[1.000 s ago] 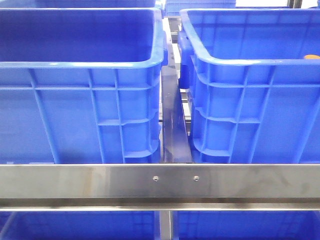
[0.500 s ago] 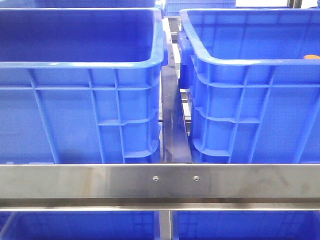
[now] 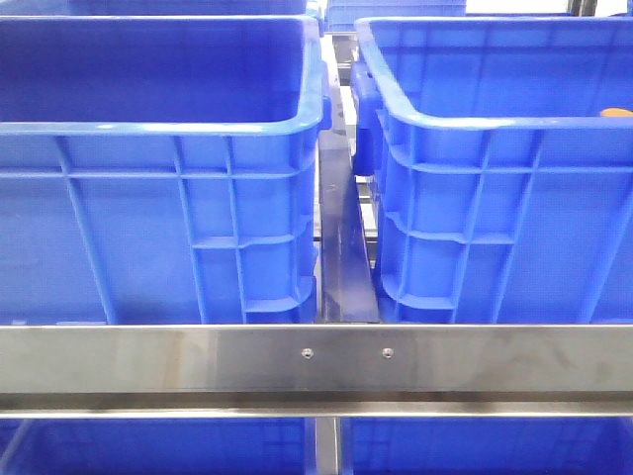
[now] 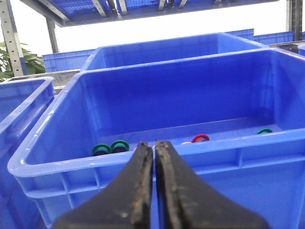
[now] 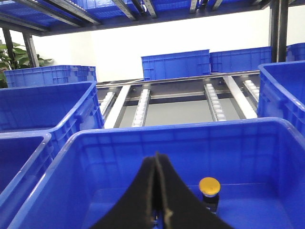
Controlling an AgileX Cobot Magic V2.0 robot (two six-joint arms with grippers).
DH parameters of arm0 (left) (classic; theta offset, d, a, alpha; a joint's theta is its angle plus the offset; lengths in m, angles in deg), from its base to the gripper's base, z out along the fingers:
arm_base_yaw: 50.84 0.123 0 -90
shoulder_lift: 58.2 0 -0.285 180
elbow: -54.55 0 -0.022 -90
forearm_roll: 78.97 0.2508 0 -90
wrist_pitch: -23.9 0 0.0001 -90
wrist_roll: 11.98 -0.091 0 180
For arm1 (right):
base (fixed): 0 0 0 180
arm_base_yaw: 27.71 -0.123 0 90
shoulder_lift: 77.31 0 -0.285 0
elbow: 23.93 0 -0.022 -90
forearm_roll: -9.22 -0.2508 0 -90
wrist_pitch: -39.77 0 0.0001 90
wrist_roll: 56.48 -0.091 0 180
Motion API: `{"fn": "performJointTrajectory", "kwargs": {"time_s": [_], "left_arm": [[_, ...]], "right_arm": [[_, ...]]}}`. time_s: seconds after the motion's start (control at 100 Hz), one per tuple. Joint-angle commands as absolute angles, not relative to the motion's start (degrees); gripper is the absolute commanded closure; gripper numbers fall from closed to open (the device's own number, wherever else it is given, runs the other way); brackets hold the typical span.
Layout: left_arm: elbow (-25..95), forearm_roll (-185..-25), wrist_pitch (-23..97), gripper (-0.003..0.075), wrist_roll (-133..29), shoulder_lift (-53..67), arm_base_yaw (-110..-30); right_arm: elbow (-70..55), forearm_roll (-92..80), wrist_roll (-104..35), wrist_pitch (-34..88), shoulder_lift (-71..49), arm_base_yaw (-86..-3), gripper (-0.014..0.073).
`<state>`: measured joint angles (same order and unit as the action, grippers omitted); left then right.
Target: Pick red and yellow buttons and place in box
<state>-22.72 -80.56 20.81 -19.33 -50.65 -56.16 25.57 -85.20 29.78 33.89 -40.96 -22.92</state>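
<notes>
In the left wrist view, a red button (image 4: 200,138) lies on the floor of a blue box (image 4: 52,160), next to an orange-tinted piece half hidden by the near rim. My left gripper (image 4: 153,143) is shut and empty, in front of that rim and outside the box. In the right wrist view, a yellow button (image 5: 209,184) stands upright on its black base inside another blue box (image 5: 86,138). My right gripper (image 5: 156,156) is shut with nothing in it, above the box and left of the yellow button. Neither gripper shows in the front view.
Green-ringed buttons (image 4: 110,147) and another one (image 4: 264,130) lie in the left arm's box. The front view shows two tall blue bins (image 3: 148,218) (image 3: 495,218) behind a steel rail (image 3: 316,358), with an orange spot (image 3: 615,112) at the right bin's rim. More bins and roller tracks (image 5: 143,107) stand beyond.
</notes>
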Motion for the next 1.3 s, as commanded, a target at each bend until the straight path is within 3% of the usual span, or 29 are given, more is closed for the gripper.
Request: {"fn": "performJointTrajectory", "kwargs": {"time_s": [0.0,0.92,1.04,1.29], "left_arm": [[-25.2,-80.6,16.1,0.0739,-18.6,-52.6,-55.9],[-25.2,-80.6,16.1,0.0739,-18.6,-52.6,-55.9],[-25.2,-80.6,16.1,0.0739,-18.6,-52.6,-55.9],[-25.2,-80.6,16.1,0.0739,-18.6,-52.6,-55.9]], "right_arm": [[24.0,-85.2,30.0,33.1,-41.0,-22.7,0.0709],[24.0,-82.3,28.8,33.5,-41.0,-22.7,0.0709],[24.0,-69.1,16.6,33.4,-41.0,-22.7,0.0709],[24.0,-24.2,-28.7,33.3,-41.1,-23.0,0.0709]]}}
